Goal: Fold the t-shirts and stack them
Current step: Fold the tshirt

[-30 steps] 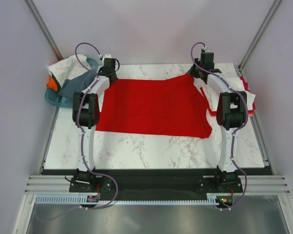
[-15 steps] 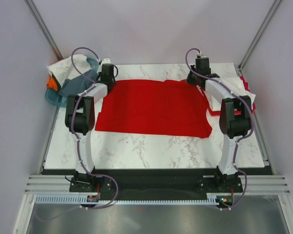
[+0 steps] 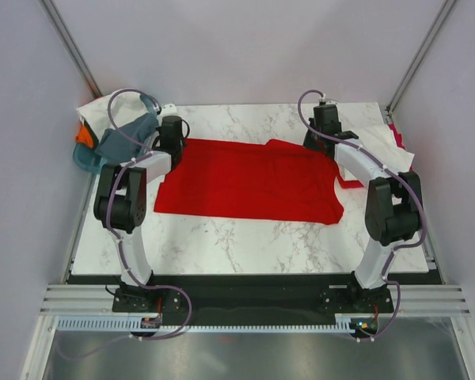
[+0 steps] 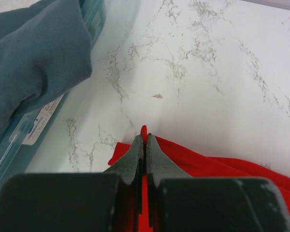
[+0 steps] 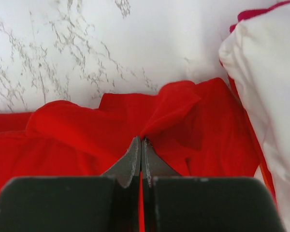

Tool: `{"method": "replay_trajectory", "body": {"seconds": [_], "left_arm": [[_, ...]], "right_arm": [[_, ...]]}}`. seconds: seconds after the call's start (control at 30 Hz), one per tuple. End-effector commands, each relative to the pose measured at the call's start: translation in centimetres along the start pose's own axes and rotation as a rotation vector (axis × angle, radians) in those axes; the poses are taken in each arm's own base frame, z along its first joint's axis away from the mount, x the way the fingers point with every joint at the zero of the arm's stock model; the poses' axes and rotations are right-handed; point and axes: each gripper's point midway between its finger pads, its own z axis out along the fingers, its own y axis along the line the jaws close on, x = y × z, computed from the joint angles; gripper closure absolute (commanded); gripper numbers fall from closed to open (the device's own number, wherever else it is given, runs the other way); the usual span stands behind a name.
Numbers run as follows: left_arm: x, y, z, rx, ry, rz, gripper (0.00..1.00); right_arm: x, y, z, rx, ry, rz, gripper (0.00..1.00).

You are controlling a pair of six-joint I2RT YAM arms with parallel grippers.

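Note:
A bright red t-shirt (image 3: pixel 249 180) lies spread across the middle of the marble table. My left gripper (image 3: pixel 172 143) is shut on its far left corner (image 4: pixel 145 133), low over the table. My right gripper (image 3: pixel 323 143) is shut on a bunched fold at its far right edge (image 5: pixel 157 123). A white t-shirt (image 3: pixel 384 146) lies over a red one at the right edge; it also shows in the right wrist view (image 5: pixel 268 82). A grey t-shirt (image 3: pixel 127 134), a white one (image 3: pixel 103 107) and an orange one (image 3: pixel 83 134) sit in the basket.
A teal plastic basket (image 3: pixel 91 162) stands at the far left, off the table's corner; its wall shows in the left wrist view (image 4: pixel 34 133). Grey enclosure walls close in on both sides. Bare marble (image 3: pixel 245 237) lies in front of the red shirt.
Both grippers have pulled the red shirt's far edge toward me and raised it, so the shirt is now shallower front to back. Both arms' elbows have spread farther apart.

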Motion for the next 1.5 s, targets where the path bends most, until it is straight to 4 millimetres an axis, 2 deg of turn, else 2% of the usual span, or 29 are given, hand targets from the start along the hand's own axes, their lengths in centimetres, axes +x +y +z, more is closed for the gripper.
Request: {"method": "replay_trajectory", "body": {"seconds": [0.0, 0.2, 0.43, 0.47, 0.8, 1.03, 1.17, 1.2, 1.23, 1.27, 1.3, 1.33, 1.37, 1.43, 1.47], "left_arm": [[-4.6, 1.2, -2.0, -0.045, -0.157, -0.02, 0.98], [-3.8, 2.5, -3.2, -0.074, -0.168, -0.018, 0.98], [-3.3, 3.2, -4.0, -0.085, -0.176, -0.024, 0.98], [-3.7, 3.2, -4.3, -0.079, -0.189, -0.031, 0.98], [-2.2, 3.3, -5.8, -0.055, -0.148, -0.045, 0.98], [-0.3, 2.8, -6.5, -0.02, -0.062, -0.095, 0.97], [1.0, 3.6, -7.5, -0.067, 0.001, -0.148, 0.94], [1.8, 4.1, -7.8, -0.084, 0.022, -0.146, 0.92], [1.8, 4.4, -7.9, -0.097, 0.023, -0.153, 0.83], [2.2, 4.5, -8.1, -0.106, 0.032, -0.167, 0.77], [2.3, 4.7, -8.4, -0.115, 0.035, -0.179, 0.68], [2.4, 4.9, -8.7, -0.118, 0.038, -0.191, 0.53], [2.9, 5.0, -8.9, -0.124, 0.048, -0.212, 0.5], [2.6, 5.0, -9.6, -0.117, 0.04, -0.248, 0.47], [3.2, 5.3, -9.9, -0.122, 0.048, -0.254, 0.46]], "right_arm": [[-1.4, -0.3, -2.6, 0.034, -0.064, -0.014, 1.0], [-0.5, -0.6, -4.2, 0.065, -0.068, -0.029, 1.0], [0.5, -0.6, -5.0, 0.076, -0.052, -0.051, 1.0], [0.7, -0.5, -5.2, 0.078, -0.051, -0.056, 1.0], [2.1, -0.7, -6.3, 0.091, -0.033, -0.076, 1.0], [4.7, -0.8, -7.1, 0.091, 0.008, -0.103, 1.0], [6.2, -0.8, -7.8, 0.09, 0.021, -0.113, 0.97], [6.8, -1.1, -8.2, 0.093, 0.025, -0.11, 0.95], [7.1, -1.2, -8.4, 0.089, 0.026, -0.109, 0.88], [7.4, -0.9, -8.6, 0.08, 0.02, -0.114, 0.73], [8.0, -1.1, -8.9, 0.073, 0.025, -0.115, 0.71], [8.3, -1.0, -9.2, 0.066, 0.021, -0.111, 0.68], [8.3, -1.0, -9.3, 0.059, 0.006, -0.101, 0.56], [8.0, -0.8, -10.2, 0.025, -0.036, -0.076, 0.43], [7.9, -0.8, -10.4, 0.016, -0.047, -0.069, 0.41]]}}
